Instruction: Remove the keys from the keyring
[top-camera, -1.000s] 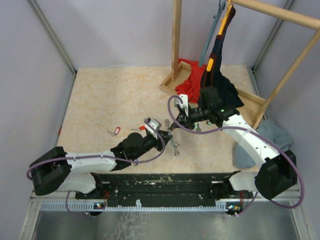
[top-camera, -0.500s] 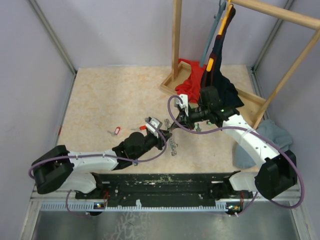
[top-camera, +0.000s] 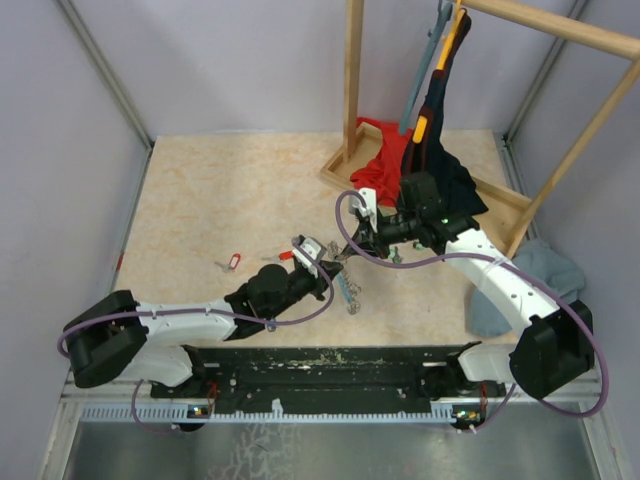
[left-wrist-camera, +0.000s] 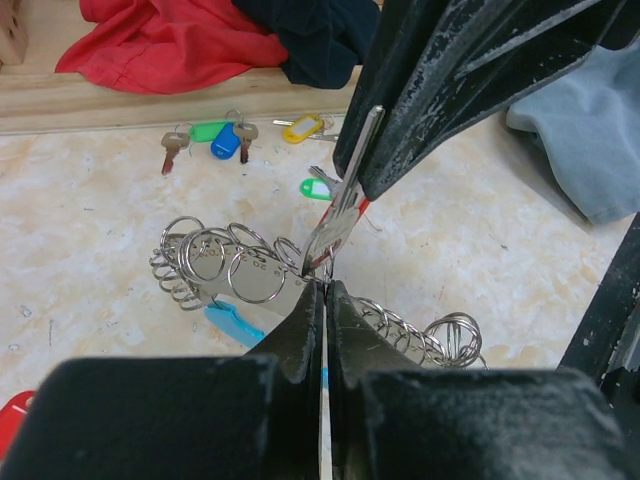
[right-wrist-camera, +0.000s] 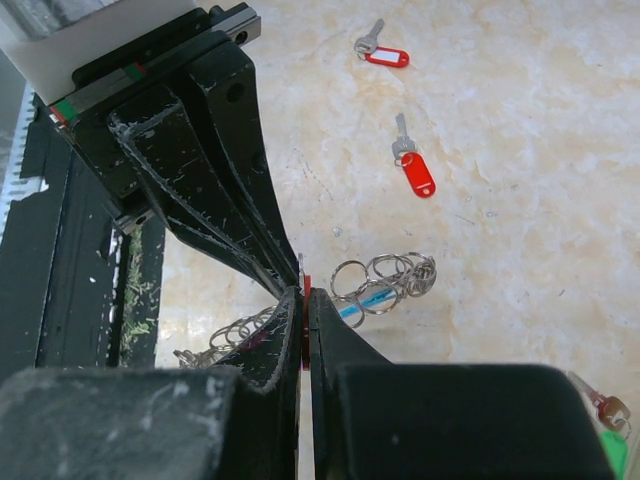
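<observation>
The keyring is a floppy strip of grey metal rings with a light-blue piece; it also shows in the right wrist view and hangs between the grippers in the top view. My left gripper is shut on its middle, well above the table. My right gripper is shut on a red-tagged key that is still attached to the keyring, right above the left fingertips. The two grippers nearly touch. Loose keys with green, blue and yellow tags lie beyond.
Two red-tagged keys lie on the table left of the grippers. A wooden rack base with red cloth and dark clothes stands at the back right. A grey-blue cloth lies at the right.
My left gripper has shifted slightly, and the hanging keyring moved a little with it. The right arm has hardly moved.
</observation>
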